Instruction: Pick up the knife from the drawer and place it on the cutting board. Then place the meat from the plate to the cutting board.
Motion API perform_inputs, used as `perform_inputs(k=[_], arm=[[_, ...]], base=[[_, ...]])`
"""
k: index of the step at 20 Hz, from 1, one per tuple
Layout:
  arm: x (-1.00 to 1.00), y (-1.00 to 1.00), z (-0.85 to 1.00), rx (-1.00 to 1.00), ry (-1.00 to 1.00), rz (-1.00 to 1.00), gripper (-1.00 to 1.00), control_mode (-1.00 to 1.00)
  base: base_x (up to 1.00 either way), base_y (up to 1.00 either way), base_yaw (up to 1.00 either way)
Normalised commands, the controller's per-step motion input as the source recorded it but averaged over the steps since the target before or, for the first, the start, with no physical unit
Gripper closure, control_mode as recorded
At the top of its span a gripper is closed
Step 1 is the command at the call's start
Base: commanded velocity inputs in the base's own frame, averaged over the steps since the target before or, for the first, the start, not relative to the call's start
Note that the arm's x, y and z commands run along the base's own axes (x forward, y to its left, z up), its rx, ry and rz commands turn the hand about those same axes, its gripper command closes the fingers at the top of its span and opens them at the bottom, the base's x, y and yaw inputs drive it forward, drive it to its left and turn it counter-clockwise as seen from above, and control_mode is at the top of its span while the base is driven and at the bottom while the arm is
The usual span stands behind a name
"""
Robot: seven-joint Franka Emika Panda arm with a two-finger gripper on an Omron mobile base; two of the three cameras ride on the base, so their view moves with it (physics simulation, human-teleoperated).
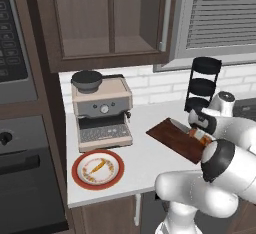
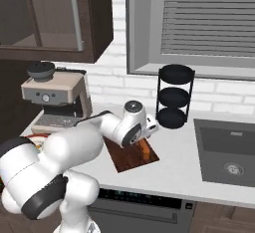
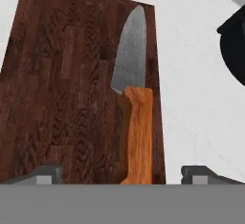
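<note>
While hanging just above the cutting board (image 3: 62, 89), the gripper (image 3: 122, 174) is standing wide open, fingertips (image 3: 45, 174) spread to either side of the orange handle and touching nothing. Lying flat on the board near its right edge in the hand view, the knife (image 3: 131, 79) is pointing its silver blade away from the hand. Sitting on the white counter (image 1: 145, 158), the board is showing beside the black three-tier rack (image 1: 202, 83). Resting well apart to the left in the left base view, the plate (image 1: 98, 169) is carrying the meat (image 1: 98, 166) on its speckled centre, just in front of the coffee machine (image 1: 102, 110).
</note>
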Motion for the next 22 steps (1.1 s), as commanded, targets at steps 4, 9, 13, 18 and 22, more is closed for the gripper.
perform_inputs(k=[4,9,13,18,22], arm=[[-0.43,0.48,0.71,0.08,0.02,0.0,-1.0,-1.0],[-0.5,0.82,0.33,0.11,0.03,-0.01,-1.0,-1.0],[-0.5,0.89,0.16,0.11,0.0,-0.07,-1.0,-1.0],[-0.4,0.85,0.12,0.08,0.0,-0.15,-1.0,-1.0],[-0.31,0.73,0.13,0.11,0.03,-0.26,-1.0,-1.0]], base=[[0.0,0.0,0.0],[0.0,0.0,0.0],[0.0,0.0,0.0],[0.0,0.0,0.0],[0.0,0.0,0.0]])
